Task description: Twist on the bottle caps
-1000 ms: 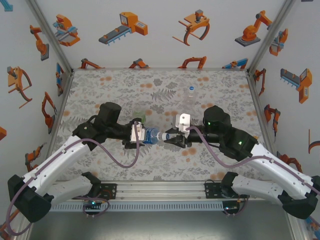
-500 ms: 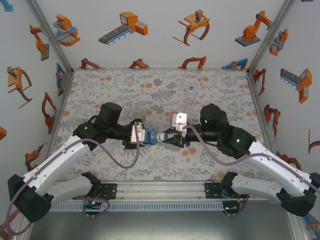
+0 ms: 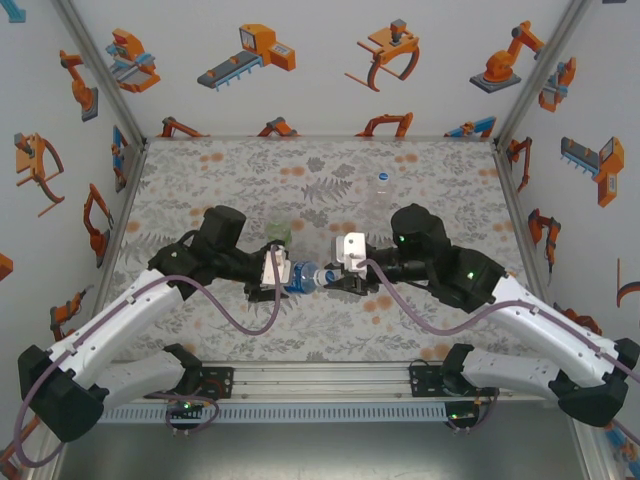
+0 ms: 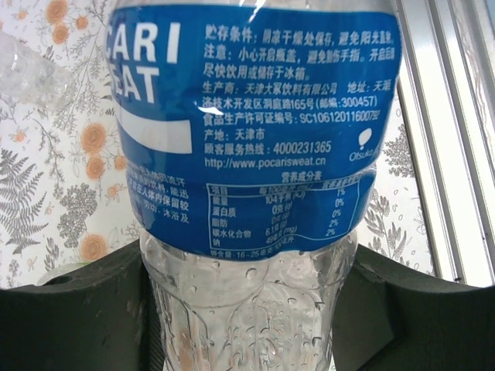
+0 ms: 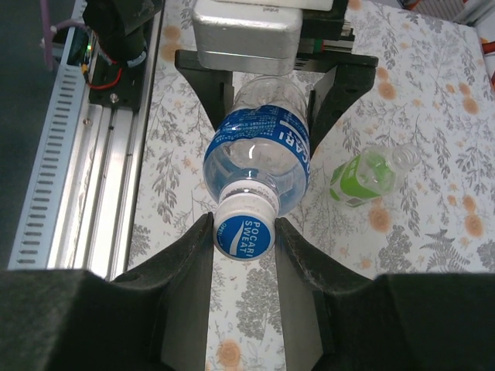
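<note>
The bottle with the blue label [image 4: 255, 131] is tilted above the table, cap end higher, and my left gripper [image 4: 247, 309] is shut on its clear lower body. In the top view that bottle [image 3: 300, 275] spans between the left gripper [image 3: 288, 276] and the right gripper [image 3: 330, 278]. A white bottle cap with a blue top [image 5: 244, 226] sits on the bottle's neck, and my right gripper [image 5: 244, 229] is shut on it, one finger on each side. The green-tinted bottle [image 5: 370, 174] lies on the table just beyond, with its neck open.
A tall clear bottle [image 3: 381, 197] with a small cap stands upright behind the right arm. The floral table [image 3: 200, 180] is walled on three sides. An aluminium rail [image 5: 69, 154] runs along the near edge under the grippers.
The right wrist has turned and eased left while its fingers stay on the cap. The left gripper and the bottle have shifted only slightly.
</note>
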Available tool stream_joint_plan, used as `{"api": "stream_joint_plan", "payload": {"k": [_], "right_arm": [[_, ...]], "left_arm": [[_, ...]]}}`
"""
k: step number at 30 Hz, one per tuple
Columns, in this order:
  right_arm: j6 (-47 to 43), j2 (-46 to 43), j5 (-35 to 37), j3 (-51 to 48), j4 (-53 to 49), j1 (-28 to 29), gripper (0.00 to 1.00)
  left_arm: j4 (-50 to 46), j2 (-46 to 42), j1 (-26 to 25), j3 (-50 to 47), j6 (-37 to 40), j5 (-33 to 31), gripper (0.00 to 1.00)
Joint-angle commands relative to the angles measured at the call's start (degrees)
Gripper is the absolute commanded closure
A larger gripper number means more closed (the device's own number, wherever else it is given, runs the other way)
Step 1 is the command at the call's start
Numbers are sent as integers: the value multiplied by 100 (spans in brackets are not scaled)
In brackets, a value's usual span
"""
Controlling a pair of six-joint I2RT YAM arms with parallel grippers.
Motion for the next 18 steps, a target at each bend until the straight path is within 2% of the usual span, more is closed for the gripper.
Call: {"api": "stream_joint_plan", "payload": {"k": [1, 10, 18], "right_arm": [[-628, 96, -323, 26, -126, 102, 100], [-666, -451, 109, -578, 441, 201, 100], [-666, -717, 165, -848, 691, 237, 100]], "left_arm": [[86, -13, -50, 206, 174, 602, 100], [92, -42, -54, 207, 169, 626, 100], [87, -15, -50, 200, 173, 640, 100]]}}
